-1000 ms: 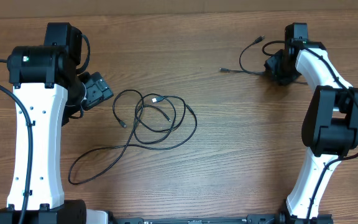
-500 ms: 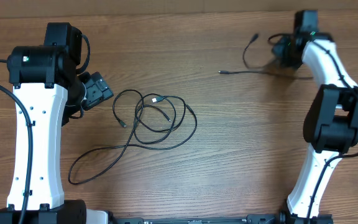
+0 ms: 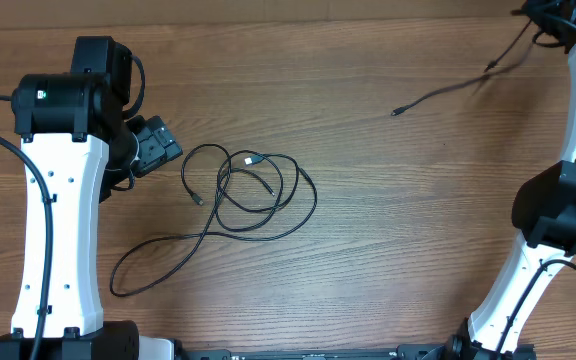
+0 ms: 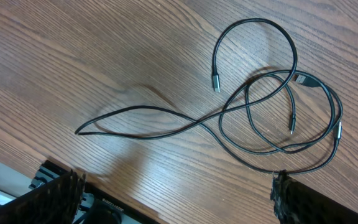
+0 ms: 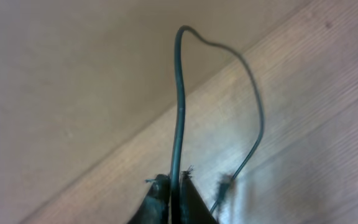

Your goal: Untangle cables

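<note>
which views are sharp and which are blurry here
overhead: crisp, except the held cable, faint and smeared top right; left wrist: sharp, tangled cables cast soft shadows; right wrist: soft throughout, the held cable out of focus near the lens

Cables: three in all. Two looped over each other in one tangle (image 3: 253, 195), just toward 9 o'clock of table centre. Third, a single cable (image 5: 179, 106), out at 2 o'clock, well apart from the pair.

Plug ends in the tangle: four, counted from the left wrist view, one of them silvery (image 4: 216, 83). Plug ends showing on the single cable: two.

Arms: two. Left arm (image 3: 58, 210) at 9 o'clock, right arm (image 3: 558, 200) at 3 o'clock.

Grippers: two, one per arm. Left gripper (image 3: 158, 150), right gripper (image 5: 174, 198). Fingers per gripper: two.

Table (image 3: 388, 250): one, wood-grain.
</note>
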Controlling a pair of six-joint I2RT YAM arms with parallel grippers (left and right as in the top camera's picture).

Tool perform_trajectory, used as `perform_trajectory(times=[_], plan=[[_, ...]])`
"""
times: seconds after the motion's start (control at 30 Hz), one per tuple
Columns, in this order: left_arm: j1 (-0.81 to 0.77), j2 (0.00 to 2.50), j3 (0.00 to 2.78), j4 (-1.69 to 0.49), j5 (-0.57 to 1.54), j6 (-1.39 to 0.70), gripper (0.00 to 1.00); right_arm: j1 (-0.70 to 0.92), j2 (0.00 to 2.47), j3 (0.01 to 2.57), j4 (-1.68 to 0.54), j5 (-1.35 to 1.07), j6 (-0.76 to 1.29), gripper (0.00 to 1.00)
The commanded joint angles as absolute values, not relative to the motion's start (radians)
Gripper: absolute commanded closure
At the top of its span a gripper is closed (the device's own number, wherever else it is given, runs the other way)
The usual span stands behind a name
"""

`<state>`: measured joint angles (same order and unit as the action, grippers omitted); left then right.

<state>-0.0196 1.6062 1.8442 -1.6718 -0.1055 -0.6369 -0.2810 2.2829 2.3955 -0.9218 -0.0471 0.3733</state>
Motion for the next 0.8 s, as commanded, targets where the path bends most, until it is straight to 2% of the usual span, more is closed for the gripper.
perform_trajectory(times=[0.0, 0.07, 0.13, 0.17, 0.27, 0.37, 0.57, 0.77], plan=[[-0.020, 1.608, 1.836, -1.671, -0.104, -0.632, 0.01, -0.271, 2.298, 2.404, -0.950, -0.080, 0.335, 0.64], [-0.020, 1.608, 1.836, -1.671, -0.104, -0.632, 0.00, -0.269, 2.312, 2.386, -0.975, -0.081, 0.336, 0.38], [-0.020, 1.608, 1.836, -1.671, -0.104, -0.632, 0.01, -0.264, 2.324, 2.368, -1.000, -0.081, 0.336, 0.22], [-0.020, 1.608, 1.836, -1.671, -0.104, -0.632, 0.01, -0.261, 2.330, 2.356, -1.013, -0.084, 0.336, 0.18], [-0.020, 1.608, 1.836, -1.671, -0.104, -0.632, 0.00, -0.252, 2.339, 2.314, -1.041, -0.092, 0.336, 0.17], [-0.020, 1.608, 1.836, -1.671, -0.104, -0.632, 0.00, -0.246, 2.340, 2.267, -1.060, -0.091, 0.339, 0.10], [-0.020, 1.608, 1.836, -1.671, -0.104, -0.632, 0.01, -0.243, 2.341, 2.176, -1.077, -0.094, 0.399, 0.10], [-0.020, 1.608, 1.836, -1.671, -0.104, -0.632, 0.00, -0.218, 2.349, 2.027, -1.000, -0.197, 0.395, 0.10]])
